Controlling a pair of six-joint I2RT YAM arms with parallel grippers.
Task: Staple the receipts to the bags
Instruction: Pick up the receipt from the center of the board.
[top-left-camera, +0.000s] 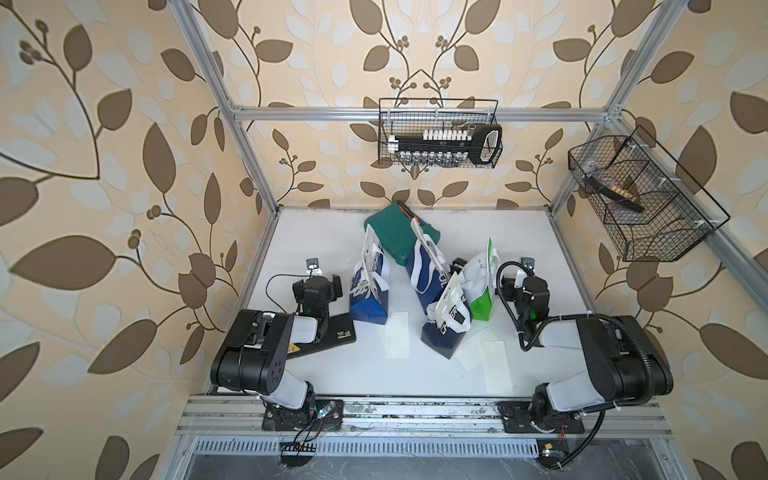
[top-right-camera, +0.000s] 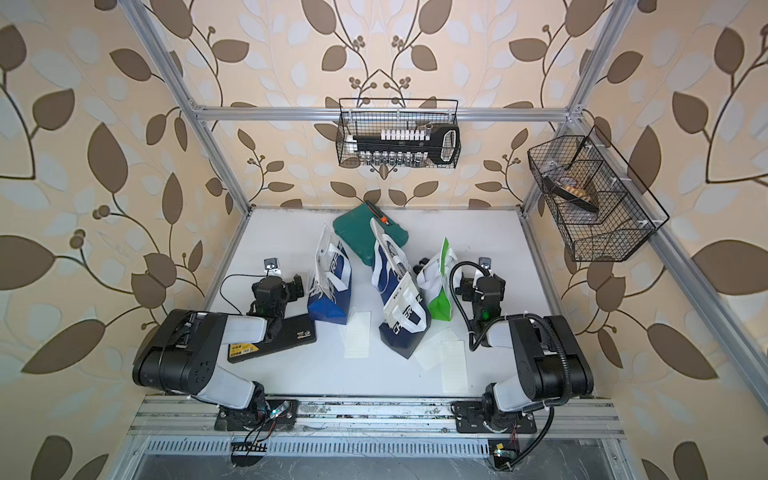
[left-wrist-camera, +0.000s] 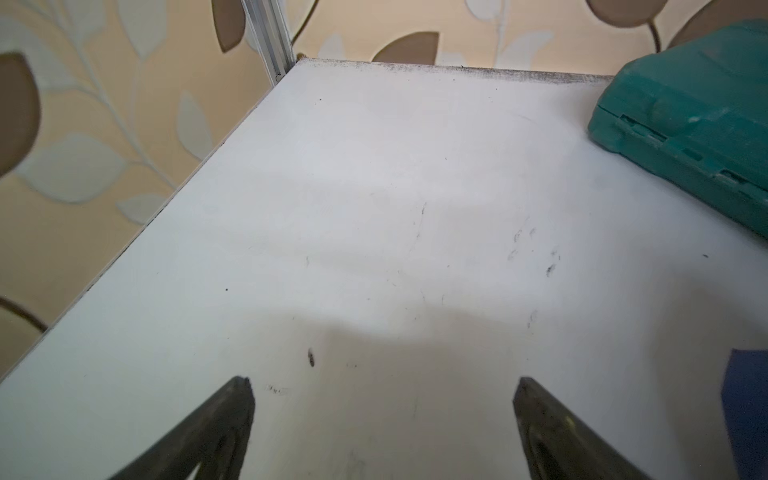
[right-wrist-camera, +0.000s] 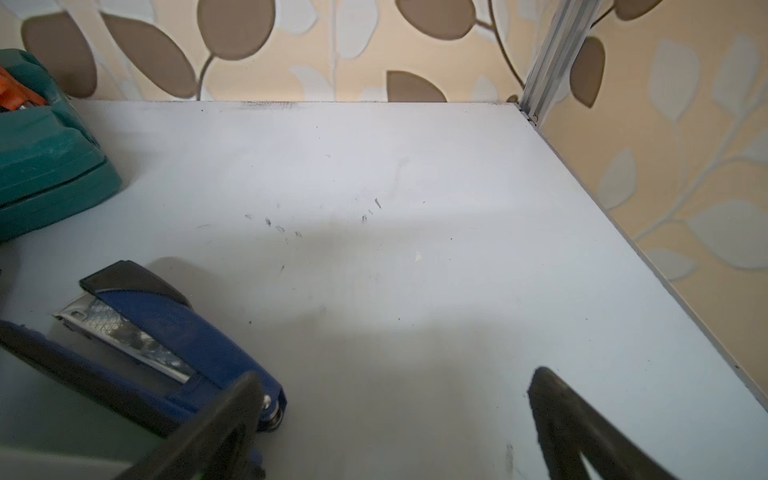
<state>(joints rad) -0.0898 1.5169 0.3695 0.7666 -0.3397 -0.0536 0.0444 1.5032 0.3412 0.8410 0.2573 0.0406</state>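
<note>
Three navy-and-white bags (top-left-camera: 370, 299) (top-left-camera: 424, 270) (top-left-camera: 446, 332) and a green-and-white bag (top-left-camera: 482, 297) stand clustered mid-table in both top views. Pale receipts lie flat in front of them (top-left-camera: 395, 334) (top-left-camera: 496, 361) (top-left-camera: 471, 351). My left gripper (top-left-camera: 316, 279) (left-wrist-camera: 384, 386) hovers left of the bags, open, with bare table between its fingers. Right of the green bag, my right gripper (top-left-camera: 523, 282) (right-wrist-camera: 397, 374) is open and holds nothing. A blue stapler (right-wrist-camera: 166, 328) lies on the table just beside one of its fingers (right-wrist-camera: 232, 407).
A teal-green case (top-left-camera: 401, 237) (left-wrist-camera: 685, 124) with orange trim lies behind the bags. A flat black case with a yellow label (top-left-camera: 328, 336) sits under my left forearm. Two wire baskets (top-left-camera: 440, 133) (top-left-camera: 644, 195) hang on the frame. The white table (top-left-camera: 316, 374) is walled on three sides.
</note>
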